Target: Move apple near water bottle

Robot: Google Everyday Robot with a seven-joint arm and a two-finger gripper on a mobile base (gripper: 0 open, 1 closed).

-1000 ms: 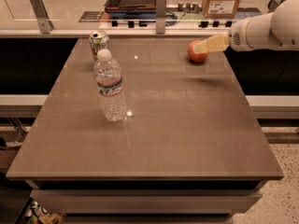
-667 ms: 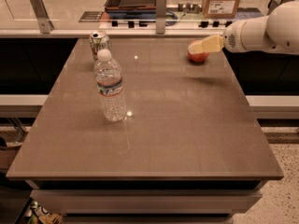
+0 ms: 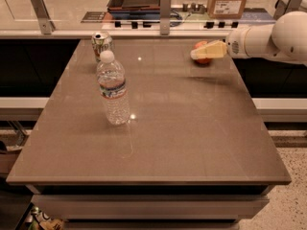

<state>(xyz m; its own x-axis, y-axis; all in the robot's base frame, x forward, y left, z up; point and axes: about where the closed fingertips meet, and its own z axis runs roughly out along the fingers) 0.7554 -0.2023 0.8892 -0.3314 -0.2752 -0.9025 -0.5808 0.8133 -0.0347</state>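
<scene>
The apple (image 3: 203,61) sits on the far right part of the surface (image 3: 182,143), close to its back edge. The claw (image 3: 207,51) is right at it, reaching in from the right on the end of the white arm (image 3: 268,37) and pointing left, low and roughly level with the fruit. Its pale tip lies across the apple's upper half as the camera sees it, so the two overlap. The claw has not clenched on the apple.

The water bottle (image 3: 113,92) stands upright on the left half of the surface, well apart from the apple. From the claw it lies to the left and nearer the camera. The carry therefore runs diagonally, along the line the claw already points and then pulling toward the front. The stretch of surface between apple and bottle is bare.

A soda can (image 3: 101,42) stands behind the bottle near the back left corner. A path straight left along the back edge would probably end beside the can rather than the bottle, so the forward part of the diagonal matters most
</scene>
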